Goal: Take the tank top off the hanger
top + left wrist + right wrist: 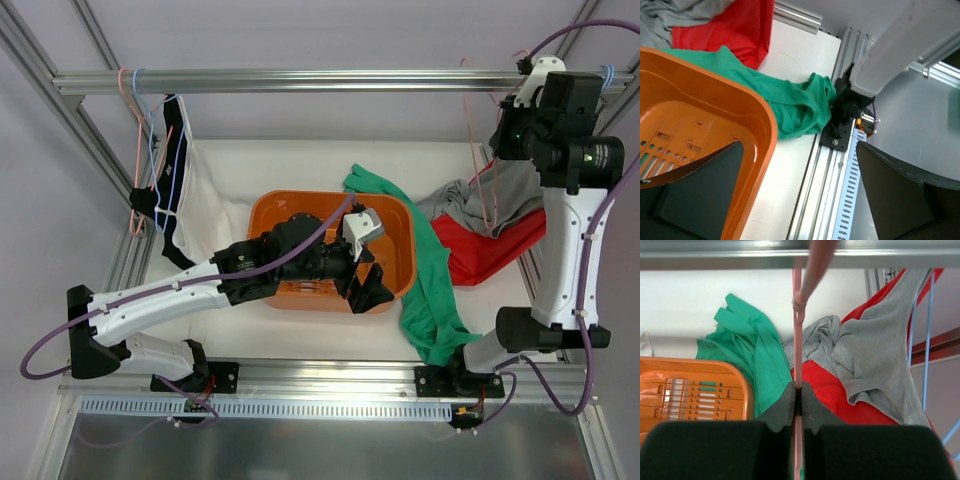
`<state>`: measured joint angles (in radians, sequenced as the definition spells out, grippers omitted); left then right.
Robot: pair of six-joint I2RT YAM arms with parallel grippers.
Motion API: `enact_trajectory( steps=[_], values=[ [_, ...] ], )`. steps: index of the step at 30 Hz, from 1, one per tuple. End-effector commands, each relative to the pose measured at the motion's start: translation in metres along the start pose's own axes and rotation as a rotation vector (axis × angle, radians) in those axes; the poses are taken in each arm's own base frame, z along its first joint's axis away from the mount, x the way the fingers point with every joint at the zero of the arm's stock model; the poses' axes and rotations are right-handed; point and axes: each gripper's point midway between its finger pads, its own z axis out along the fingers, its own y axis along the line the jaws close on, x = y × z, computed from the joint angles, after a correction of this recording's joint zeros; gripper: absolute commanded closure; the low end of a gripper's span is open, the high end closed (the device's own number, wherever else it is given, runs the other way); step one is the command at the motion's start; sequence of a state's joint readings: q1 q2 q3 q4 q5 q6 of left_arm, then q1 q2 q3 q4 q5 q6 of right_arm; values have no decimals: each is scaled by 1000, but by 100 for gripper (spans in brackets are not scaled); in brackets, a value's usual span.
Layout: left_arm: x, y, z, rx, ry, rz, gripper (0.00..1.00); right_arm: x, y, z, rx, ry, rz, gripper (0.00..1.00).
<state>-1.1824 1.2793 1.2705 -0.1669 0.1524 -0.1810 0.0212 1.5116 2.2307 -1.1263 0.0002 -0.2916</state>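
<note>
My right gripper is raised at the rail on the right and is shut on a thin pink hanger, which runs straight between its pads. A grey tank top hangs just right of it, its strap rising beside a blue hanger wire. It lies over a red garment. In the top view the grey top sags from the hangers onto the table. My left gripper is open and empty over the near right rim of the orange basket.
A green garment drapes from the basket's right rim to the table's front edge. A black and white garment hangs on pink and blue hangers at the rail's left end. The metal rail spans the back.
</note>
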Motion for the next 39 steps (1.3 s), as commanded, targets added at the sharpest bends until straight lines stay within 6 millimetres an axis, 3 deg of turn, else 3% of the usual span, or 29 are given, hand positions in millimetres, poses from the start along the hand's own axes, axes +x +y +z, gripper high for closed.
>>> enact_trajectory(
  steps=[1, 7, 13, 14, 15, 16, 17, 21, 22, 28, 30, 34, 39],
  values=[
    [1, -19, -7, 88, -9, 63, 1, -1, -1, 17, -17, 6, -33, 100],
    [13, -30, -3, 121, 22, 51, 1, 17, -3, 33, -7, 66, -37, 100],
    [36, -58, 17, 112, 71, 120, 1, 36, -5, 35, -2, 117, -24, 97],
    [36, -61, 19, 110, 69, 123, 1, 39, -4, 35, -2, 123, -18, 88],
    [37, -65, 21, 109, 70, 108, 1, 39, -4, 28, 1, 111, -9, 58],
    [43, -68, 27, 112, 82, 103, 1, 39, -4, 25, 3, 107, -3, 40],
    [42, -71, 31, 114, 69, 90, 1, 38, -5, 21, 8, 99, 5, 2],
    [57, -70, 58, 68, 103, 30, 1, 41, -13, -9, 73, 56, 48, 1],
    [70, -68, 70, 55, 135, 18, 1, 40, -14, -25, 85, 20, 69, 0],
    [96, -64, 114, -29, 188, -113, 1, 60, -25, -68, 160, -33, 121, 1],
    [97, -53, 122, -108, 169, -155, 1, 64, -28, -91, 180, -83, 129, 1],
    [116, -40, 143, -185, 186, -187, 3, 74, -27, -128, 173, -168, 136, 0],
    [133, -39, 164, -240, 198, -234, 5, 81, -21, -172, 142, -269, 136, 1]
  ],
)
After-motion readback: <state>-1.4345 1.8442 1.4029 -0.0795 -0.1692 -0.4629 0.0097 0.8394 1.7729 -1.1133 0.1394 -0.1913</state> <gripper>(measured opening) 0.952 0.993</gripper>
